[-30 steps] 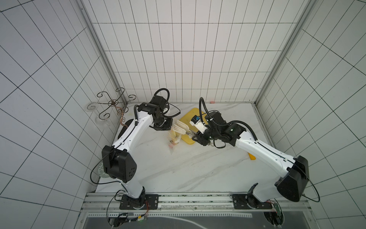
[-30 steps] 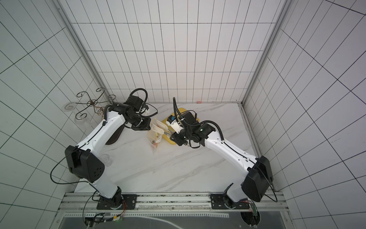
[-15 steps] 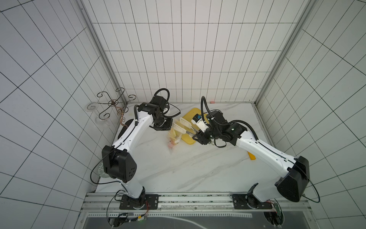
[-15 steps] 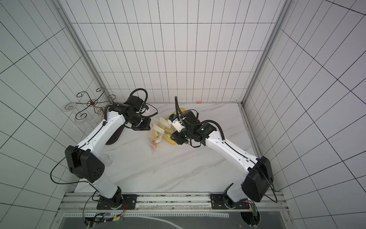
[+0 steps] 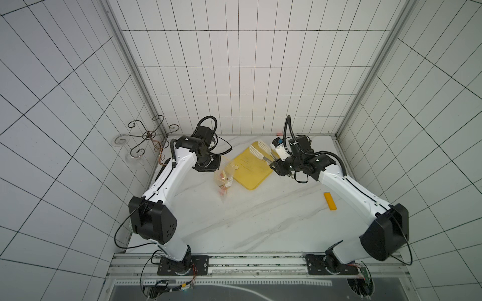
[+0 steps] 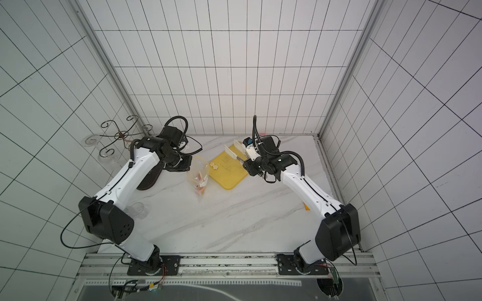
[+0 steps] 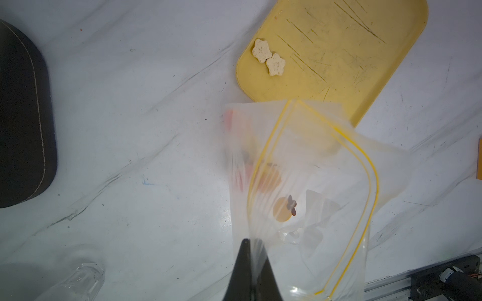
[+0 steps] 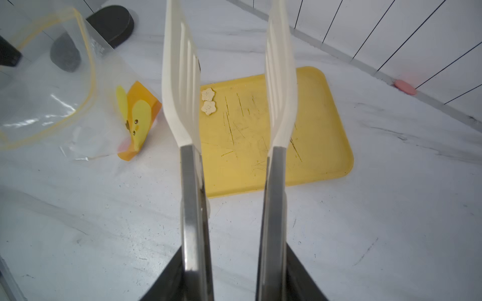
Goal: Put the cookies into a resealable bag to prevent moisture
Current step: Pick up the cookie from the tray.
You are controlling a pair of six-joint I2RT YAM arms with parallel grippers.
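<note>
Two star cookies (image 7: 275, 65) are sitting on the yellow tray (image 7: 365, 65); left gripper (image 7: 251, 260) is pinching the resealable bag (image 7: 326, 182) tight, right gripper (image 8: 227, 273) is clamping empty, spread tongs (image 8: 180, 91). Tiny flat cookies might be slipping off those wide blades.

Yellow scratched tray (image 7: 339, 52), cream speckled cookies (image 7: 275, 65), clear yellow-striped bag (image 7: 313, 182), grey-veined white table (image 7: 130, 130)

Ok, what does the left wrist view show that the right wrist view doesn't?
Only the left wrist view: the left tool pinching the resealable bag, and a clear glass. Only the right wrist view: the white-tipped tongs in the right tool, and a pink oval object at the wall's foot. Both: the bag, the yellow tray and two star cookies on it.
</note>
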